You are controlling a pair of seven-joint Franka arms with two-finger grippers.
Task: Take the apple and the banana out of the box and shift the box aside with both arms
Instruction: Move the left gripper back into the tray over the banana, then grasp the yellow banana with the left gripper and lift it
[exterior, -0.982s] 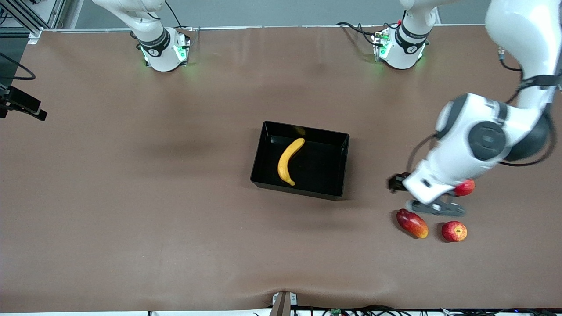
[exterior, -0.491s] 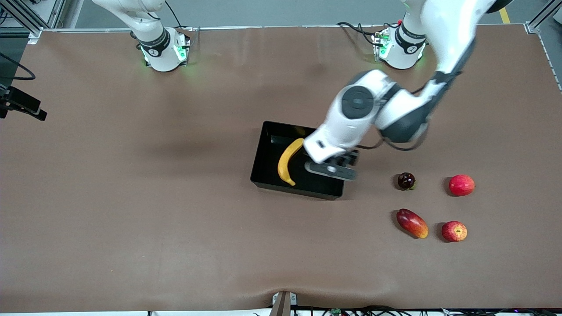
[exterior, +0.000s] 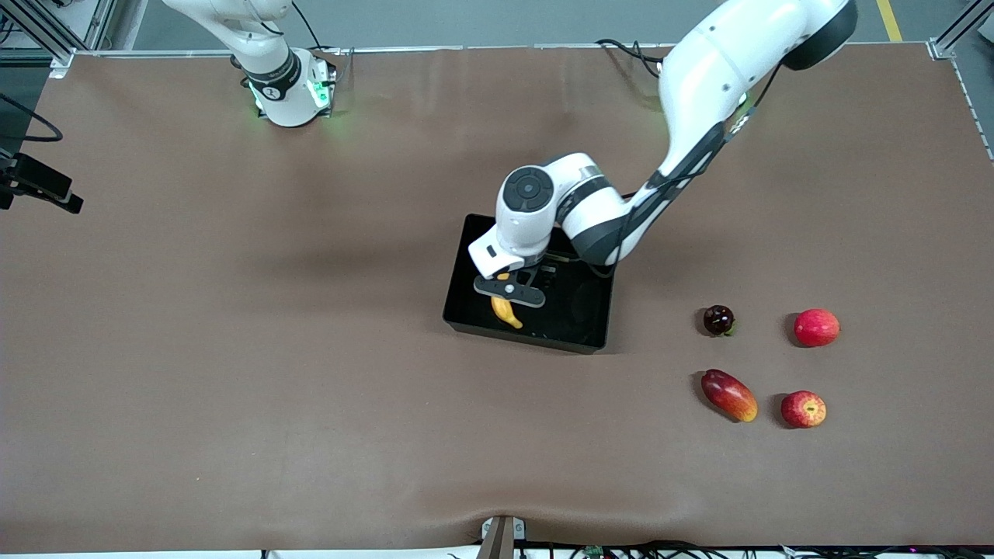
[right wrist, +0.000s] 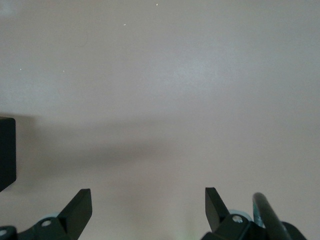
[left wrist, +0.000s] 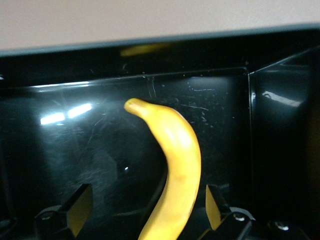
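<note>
Over the shallow glossy black plastic box (exterior: pixel 578 310) at mid-table, the left gripper (left wrist: pixel 145 212) hangs with fingers (left wrist: pixel 77 207) spread wide, straddling the curved yellow banana (left wrist: pixel 177 170) lying inside (nothing grasped). The right gripper (right wrist: pixel 147 210) waits, equally spread, above bare brown table (right wrist: pixel 175 75). The small streaked red apple (exterior: pixel 803 409) sits outside, toward the left arm's end.

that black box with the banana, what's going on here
The left gripper is above the box, fingers open either side of the banana, not gripping it. The apple already lies on the table toward the left arm's end. The right gripper waits open above bare table.
</note>
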